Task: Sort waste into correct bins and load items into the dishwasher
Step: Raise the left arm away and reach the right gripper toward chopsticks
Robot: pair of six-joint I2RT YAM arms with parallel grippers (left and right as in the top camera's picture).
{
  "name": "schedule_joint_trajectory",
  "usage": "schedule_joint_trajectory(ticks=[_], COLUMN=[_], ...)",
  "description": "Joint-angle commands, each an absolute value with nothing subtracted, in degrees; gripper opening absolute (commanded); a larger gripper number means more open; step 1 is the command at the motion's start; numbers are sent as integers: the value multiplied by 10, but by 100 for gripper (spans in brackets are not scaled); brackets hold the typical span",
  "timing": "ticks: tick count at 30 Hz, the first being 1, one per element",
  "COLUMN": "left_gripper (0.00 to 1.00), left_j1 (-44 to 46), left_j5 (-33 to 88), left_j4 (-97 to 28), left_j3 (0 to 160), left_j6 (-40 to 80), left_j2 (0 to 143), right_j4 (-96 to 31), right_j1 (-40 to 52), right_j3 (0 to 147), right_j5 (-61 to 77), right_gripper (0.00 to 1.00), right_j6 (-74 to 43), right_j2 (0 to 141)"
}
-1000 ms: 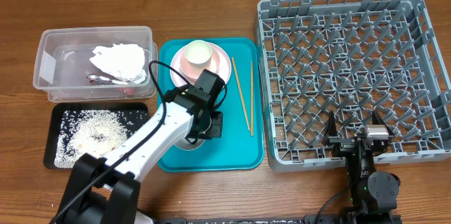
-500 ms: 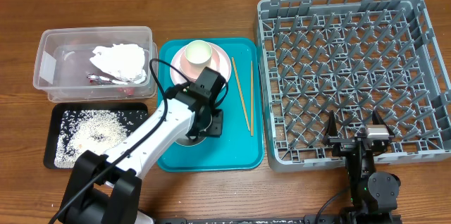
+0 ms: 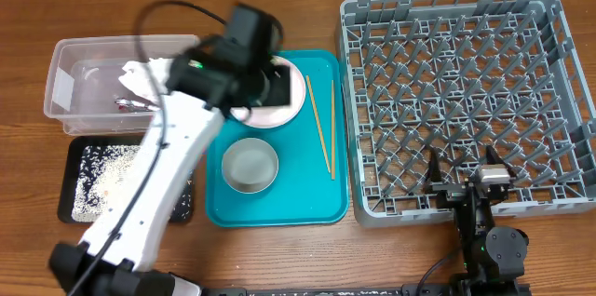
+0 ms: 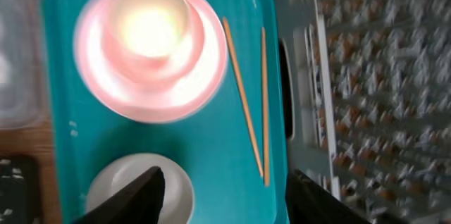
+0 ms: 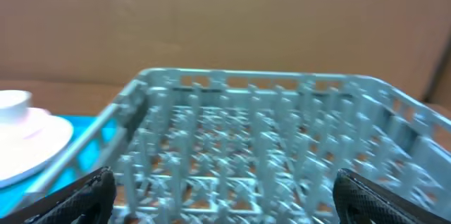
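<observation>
My left gripper (image 3: 270,85) hovers open over the pale-pink plate (image 3: 287,110) at the back of the teal tray (image 3: 321,198); nothing is between its fingers (image 4: 144,196). Its wrist view looks down on the plate (image 4: 91,76) with the white cup (image 4: 148,27) standing on it. A whitish bowl (image 3: 251,164) sits upright on the tray in front of the plate, apart from the gripper. The chopsticks (image 3: 321,128) lie along the tray's right side. The grey dish rack (image 3: 466,100) holds nothing. My right gripper (image 3: 463,173) stands open at the rack's front edge.
The clear tub (image 3: 70,91) at back left holds the crumpled napkin (image 3: 154,77). In front of it the black tray (image 3: 79,147) holds scattered rice (image 3: 107,180). My left arm (image 3: 158,175) stretches across both bins.
My left gripper has opened, left the bowl on the teal tray, risen and swung back over the plate. The right arm has not moved.
</observation>
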State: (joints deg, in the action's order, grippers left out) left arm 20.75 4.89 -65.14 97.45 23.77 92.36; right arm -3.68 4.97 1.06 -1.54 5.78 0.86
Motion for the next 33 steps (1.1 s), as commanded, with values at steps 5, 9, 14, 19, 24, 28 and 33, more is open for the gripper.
schedule_joint_trajectory(ticks=[5, 9, 14, 19, 24, 28, 33], left_gripper=[92, 100, 100, 100, 100, 100, 100], left_j1=[78, 15, -46, -94, -109, -109, -109], left_j5=[47, 37, 23, 21, 21, 21, 21], left_j4=[-693, -723, -727, -727, -727, -727, -726], left_j3=[1034, 1034, 1034, 1034, 1034, 1034, 1034], left_j6=[227, 227, 227, 227, 227, 227, 227], left_j2=[898, 900, 900, 900, 900, 900, 900], right_j4=[-18, -49, -124, -237, -412, -536, -572], right_j1=[53, 53, 53, 53, 56, 80, 151], right_j3=[34, 98, 244, 436, 666, 800, 835], right_j5=[58, 23, 8, 35, 98, 132, 142], right_gripper=[100, 100, 100, 100, 100, 100, 100], right_j6=[-18, -34, -35, -38, -83, -140, -152], right_j2=[5, 21, 107, 265, 457, 589, 688])
